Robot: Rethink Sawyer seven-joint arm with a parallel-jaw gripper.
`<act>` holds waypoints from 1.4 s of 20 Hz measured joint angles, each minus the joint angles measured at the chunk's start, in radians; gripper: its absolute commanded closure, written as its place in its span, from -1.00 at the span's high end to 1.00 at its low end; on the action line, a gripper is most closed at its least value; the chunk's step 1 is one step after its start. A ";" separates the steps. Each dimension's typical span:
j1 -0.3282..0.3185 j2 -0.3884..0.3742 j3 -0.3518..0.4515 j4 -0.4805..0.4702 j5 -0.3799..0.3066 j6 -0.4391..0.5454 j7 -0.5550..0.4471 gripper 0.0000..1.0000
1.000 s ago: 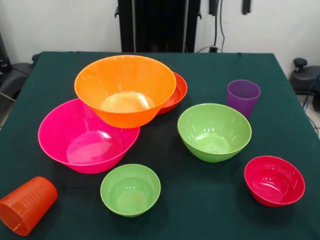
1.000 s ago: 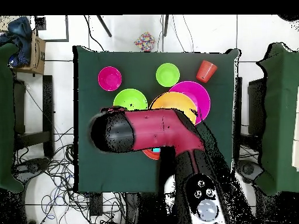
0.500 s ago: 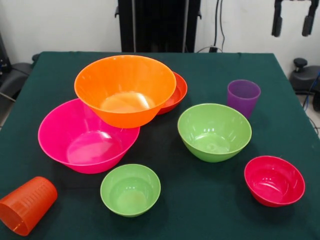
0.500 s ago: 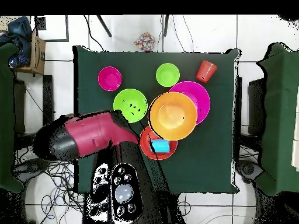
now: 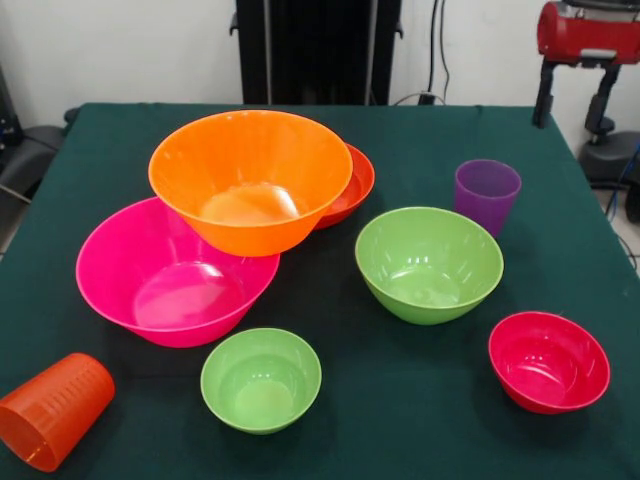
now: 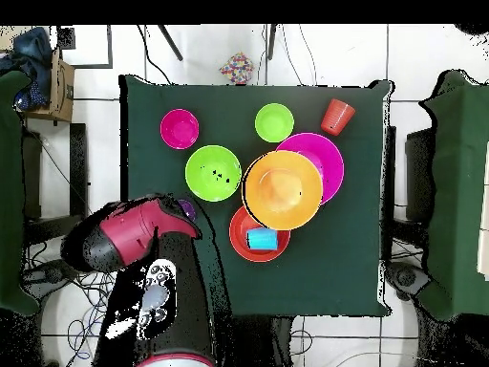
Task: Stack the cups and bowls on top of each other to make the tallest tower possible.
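Observation:
A large orange bowl (image 5: 250,180) leans on the rim of the large pink bowl (image 5: 170,275) and on the shallow red-orange bowl (image 5: 352,185). In the overhead view a blue cup (image 6: 262,239) lies inside that red-orange bowl (image 6: 250,256). A medium green bowl (image 5: 428,262), a small green bowl (image 5: 260,378) and a small crimson bowl (image 5: 548,360) each stand alone. The purple cup (image 5: 487,192) is upright and the orange cup (image 5: 52,410) lies on its side. My gripper (image 5: 572,115) hangs open and empty beyond the table's far right corner, up behind the purple cup.
The dark green table (image 5: 400,140) reaches well back behind the purple cup. In the overhead view my red arm (image 6: 129,239) covers that table corner, and the purple cup (image 6: 187,208) peeks out beside it. Cables and a cardboard box (image 6: 59,81) lie on the floor.
My gripper has come lower into the front view at the top right, with its red body now showing. In the overhead view the arm has swung round. No bowl or cup has moved.

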 measured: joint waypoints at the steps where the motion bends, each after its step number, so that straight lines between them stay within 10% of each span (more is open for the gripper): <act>1: 0.011 0.015 -0.016 -0.005 -0.002 -0.007 0.000 1.00; 28: 0.135 0.276 -0.290 -0.019 -0.011 -0.190 0.000 1.00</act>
